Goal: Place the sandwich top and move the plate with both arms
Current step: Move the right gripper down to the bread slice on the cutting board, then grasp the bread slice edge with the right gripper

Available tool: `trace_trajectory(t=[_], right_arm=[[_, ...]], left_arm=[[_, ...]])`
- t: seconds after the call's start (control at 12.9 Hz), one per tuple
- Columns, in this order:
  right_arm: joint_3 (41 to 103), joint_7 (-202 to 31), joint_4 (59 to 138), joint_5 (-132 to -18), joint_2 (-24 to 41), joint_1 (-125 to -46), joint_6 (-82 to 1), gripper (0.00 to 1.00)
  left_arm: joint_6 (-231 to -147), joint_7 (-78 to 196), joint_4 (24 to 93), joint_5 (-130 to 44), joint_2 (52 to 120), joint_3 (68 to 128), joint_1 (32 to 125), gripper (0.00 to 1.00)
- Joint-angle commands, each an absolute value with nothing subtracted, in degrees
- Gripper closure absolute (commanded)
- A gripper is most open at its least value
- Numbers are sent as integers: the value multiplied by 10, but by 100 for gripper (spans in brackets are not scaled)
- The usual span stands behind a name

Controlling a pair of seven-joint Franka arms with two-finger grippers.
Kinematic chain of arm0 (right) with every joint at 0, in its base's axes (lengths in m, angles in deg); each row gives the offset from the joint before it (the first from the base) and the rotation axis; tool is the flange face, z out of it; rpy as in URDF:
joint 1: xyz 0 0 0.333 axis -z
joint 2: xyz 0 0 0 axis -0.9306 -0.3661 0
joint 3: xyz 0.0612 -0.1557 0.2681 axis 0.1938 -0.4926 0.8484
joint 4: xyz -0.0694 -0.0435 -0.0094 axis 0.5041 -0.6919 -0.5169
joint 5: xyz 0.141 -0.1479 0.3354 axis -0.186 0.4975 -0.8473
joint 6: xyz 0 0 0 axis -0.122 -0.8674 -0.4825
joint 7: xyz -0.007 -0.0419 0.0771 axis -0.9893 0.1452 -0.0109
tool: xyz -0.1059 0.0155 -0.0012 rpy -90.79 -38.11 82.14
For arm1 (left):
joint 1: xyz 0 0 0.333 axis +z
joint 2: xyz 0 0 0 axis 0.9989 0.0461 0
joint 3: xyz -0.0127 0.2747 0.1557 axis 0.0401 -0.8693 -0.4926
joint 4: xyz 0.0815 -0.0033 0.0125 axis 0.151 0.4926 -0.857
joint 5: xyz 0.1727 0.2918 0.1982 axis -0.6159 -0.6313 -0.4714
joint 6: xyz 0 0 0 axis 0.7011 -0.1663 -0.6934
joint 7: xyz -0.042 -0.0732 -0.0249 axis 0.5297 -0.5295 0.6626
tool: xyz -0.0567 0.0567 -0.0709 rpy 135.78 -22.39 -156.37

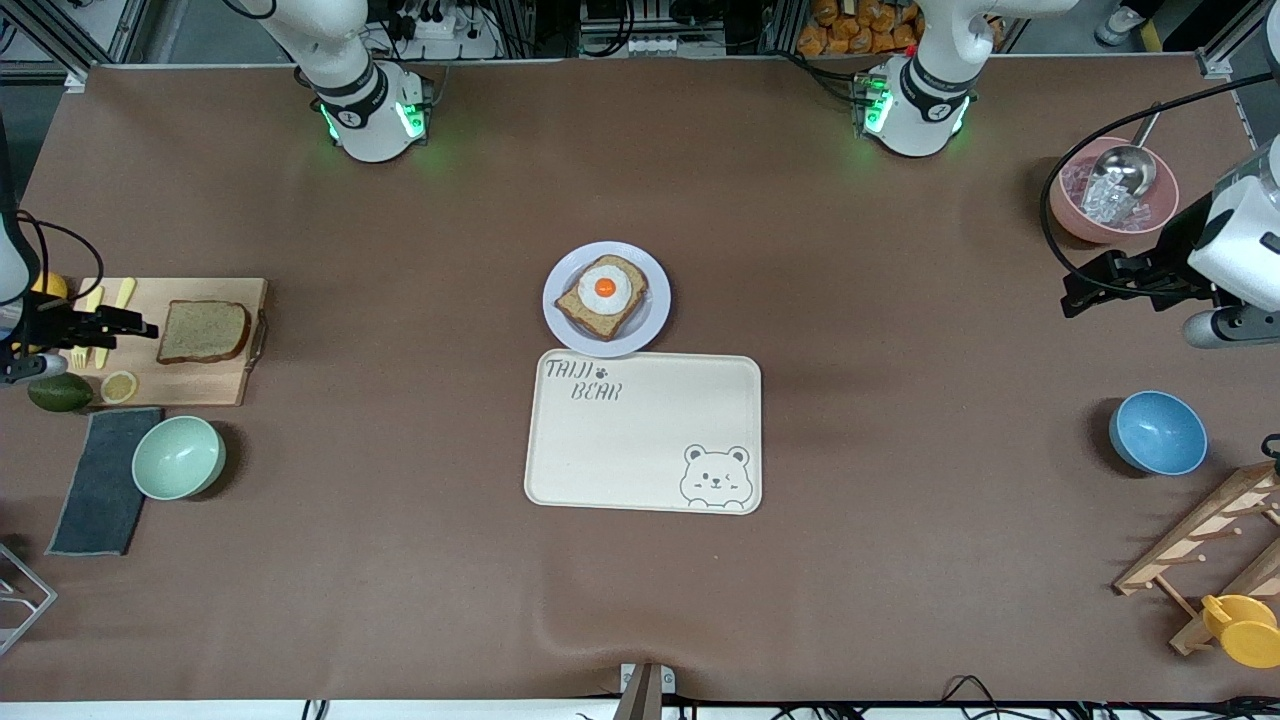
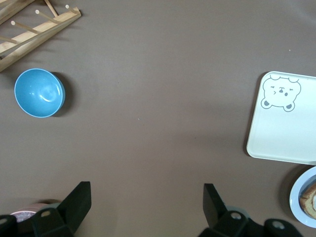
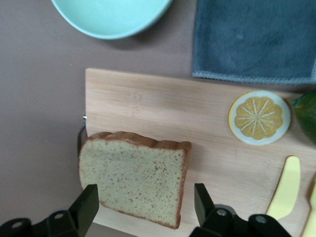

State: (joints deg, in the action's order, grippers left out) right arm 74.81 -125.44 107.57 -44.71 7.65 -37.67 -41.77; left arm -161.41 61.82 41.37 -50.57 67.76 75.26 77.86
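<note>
A brown mat covers the whole table (image 1: 400, 560), and shelving, cables and aluminium framing of a lab are seen along the top of the front view. At the centre the plate (image 1: 654, 318) is set, carrying a bread slice topped with a fried egg (image 1: 603, 288); with the plate taken as a clock's centre, the cream bear tray (image 1: 643, 432) lies at six o'clock, just beside its rim and nearer to the front camera, presumably as the plate's destination. The sandwich top (image 1: 203, 331) lies flat on a wooden cutting board (image 1: 200, 385) at about nine o'clock, well apart, toward the right arm's end of the table. A lemon slice (image 1: 119, 386), an avocado (image 1: 59, 392) and yellow cutlery (image 1: 122, 294) are kept at that board, with a mint bowl (image 1: 178, 457) and a grey cloth (image 1: 98, 482) nearer to the front camera. The right gripper (image 3: 145, 202) is held over the board with its fingers spread wide on either side of the sandwich top, nothing being gripped, a pose judged to prepare a grasp across the slice. The left gripper (image 2: 146, 202) is held over bare mat toward the left arm's end, at about three o'clock, fingers also apart and empty; that arm appears to wait. A pink bowl with a scoop (image 1: 1113, 196), a blue bowl (image 1: 1157, 432), a wooden rack (image 1: 1205, 545) and a yellow cup (image 1: 1243, 629) are gathered there.
</note>
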Motion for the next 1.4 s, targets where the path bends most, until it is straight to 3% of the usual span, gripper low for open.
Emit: trace_trajectory(t=[0.0,0.23,0.31,0.78,1.16,1.32], right_arm=[[758,-1271,1078,-457,62,-357,-422,16],[759,-1310,1079,-463,33,-341,-453,20],[759,-1321,1080,-471,31,-337,-452,27],[759,-1324,1092,-492,12,-336,-463,41],[759,-1346,1092,-506,10,-331,-467,100],[759,-1345,1092,-507,10,-331,-467,100]], left_arm=[[-1615,619,411,-494,673,753,785,0],[-1615,622,413,-494,679,753,781,0],[-1619,622,414,-494,681,753,781,0],[-1621,627,416,-494,673,753,779,0],[-1621,628,417,-494,674,754,779,0],[-1621,627,418,-494,674,754,779,0]])
